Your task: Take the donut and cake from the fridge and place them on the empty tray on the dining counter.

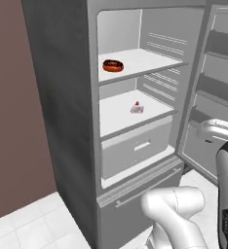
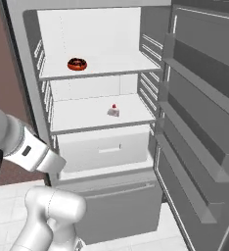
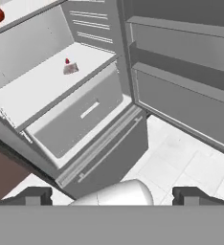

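We note the hand point(image 3: 112, 196) wide open, holding nothing; the chocolate-iced ring donut point(image 1: 113, 65) sits above and ahead, inside the open silver-grey fridge point(image 1: 62, 97).

**Fridge's open, snacks on the shelves**

My fridge point(image 1: 62, 97) door is swung wide. The donut point(image 1: 113, 65) sits on the upper shelf point(image 1: 145, 61), the cake point(image 1: 137, 108) on the shelf below it, above the drawer point(image 1: 135, 151).
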Controlling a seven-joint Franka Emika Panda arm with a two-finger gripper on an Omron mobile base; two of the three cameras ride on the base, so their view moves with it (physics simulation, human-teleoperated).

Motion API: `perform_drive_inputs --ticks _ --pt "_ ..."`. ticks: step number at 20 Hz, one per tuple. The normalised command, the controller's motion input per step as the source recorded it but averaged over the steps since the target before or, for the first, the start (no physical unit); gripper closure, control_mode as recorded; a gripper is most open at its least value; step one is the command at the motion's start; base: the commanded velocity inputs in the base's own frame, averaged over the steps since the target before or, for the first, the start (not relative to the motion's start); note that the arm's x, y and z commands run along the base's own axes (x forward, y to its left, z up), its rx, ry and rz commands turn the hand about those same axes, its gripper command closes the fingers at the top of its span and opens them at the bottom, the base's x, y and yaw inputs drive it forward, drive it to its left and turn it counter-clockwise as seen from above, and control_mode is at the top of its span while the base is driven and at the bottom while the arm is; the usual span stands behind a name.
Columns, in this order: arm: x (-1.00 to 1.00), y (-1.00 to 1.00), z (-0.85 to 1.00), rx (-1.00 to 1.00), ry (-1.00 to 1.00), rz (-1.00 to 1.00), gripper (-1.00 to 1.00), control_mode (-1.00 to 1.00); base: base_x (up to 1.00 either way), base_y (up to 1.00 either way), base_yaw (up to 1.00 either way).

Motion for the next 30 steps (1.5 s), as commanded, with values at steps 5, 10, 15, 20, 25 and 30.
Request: perform_drive_inputs --ticks 5,10,15,20,25,30 --pt "0.00 0.00 0.00 0.00 0.00 0.00 -1.00 1.00 0.92 -0.51 0.00" --pt "0.00 0.00 0.00 0.00 0.00 0.00 -1.00 1.00 0.95 0.05 0.00" --pt "0.00 0.00 0.00 0.00 0.00 0.00 -1.00 1.00 1.00 -0.14 0.06" --pt "0.00 0.00 0.00 0.00 0.00 0.00 -1.00 1.00 1.00 -0.07 0.30" --pt "0.00 0.00 0.00 0.00 0.00 0.00 -1.00 1.00 0.91 -0.17 0.35" --pt "0.00 0.00 0.00 0.00 0.00 0.00 -1.00 1.00 0.99 -0.38 0.42"
